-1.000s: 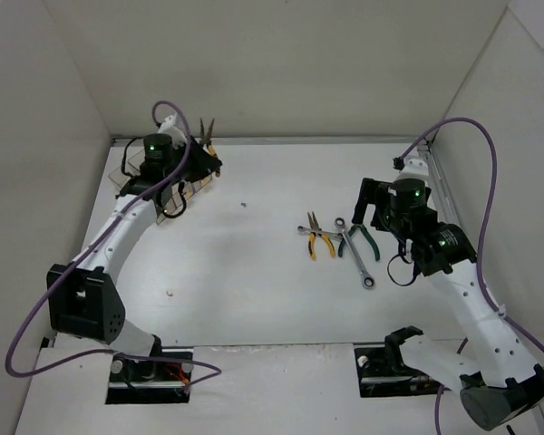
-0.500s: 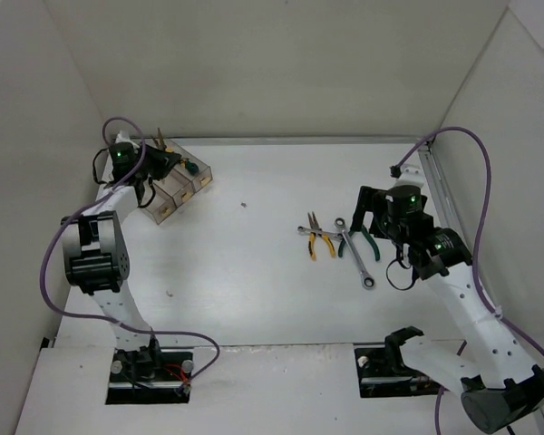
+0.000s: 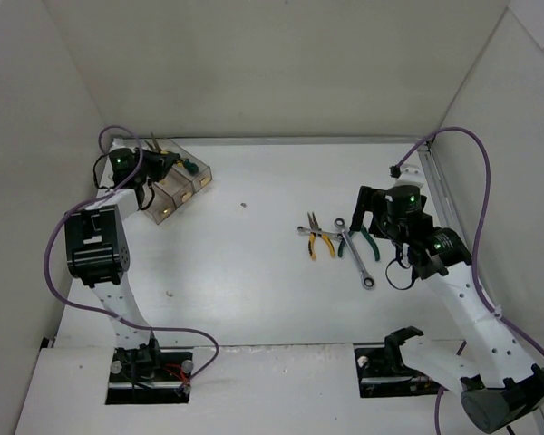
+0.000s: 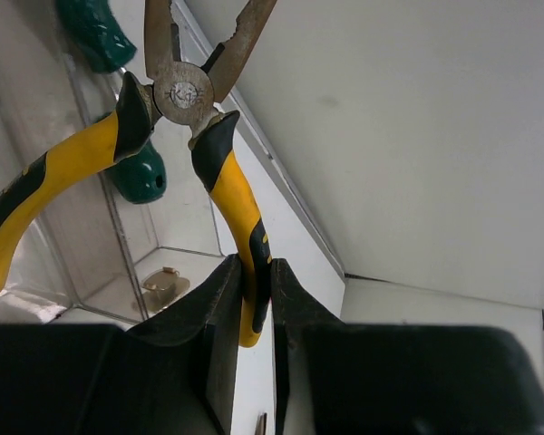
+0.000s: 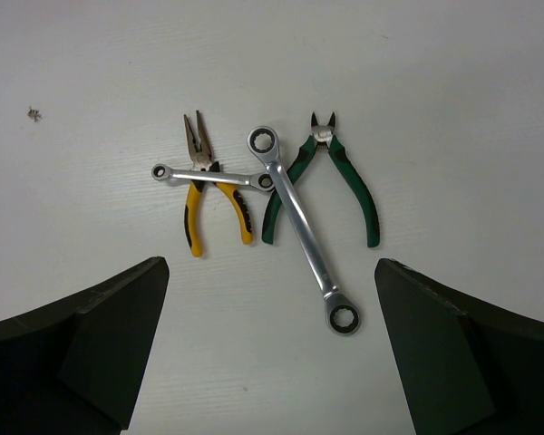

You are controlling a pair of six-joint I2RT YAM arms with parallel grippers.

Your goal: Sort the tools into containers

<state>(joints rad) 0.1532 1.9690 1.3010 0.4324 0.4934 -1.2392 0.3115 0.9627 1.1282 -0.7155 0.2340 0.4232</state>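
Yellow rubber is pinched between the nearly closed jaws of my left gripper (image 4: 254, 299): one handle of the pliers (image 4: 231, 190), nose outward, over the clear bins (image 4: 118, 245). I'd lower them clear of the green screwdriver handles (image 4: 136, 172) before letting go. My right gripper (image 5: 270, 272) gapes empty above the loose tools (image 5: 304, 231).

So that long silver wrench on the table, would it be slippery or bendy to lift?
The long wrench looks like solid polished metal, so probably stiff and a bit slippery. It lies flat, so it should not roll. It touches the small wrench and the green pliers, so lifting it may nudge them.
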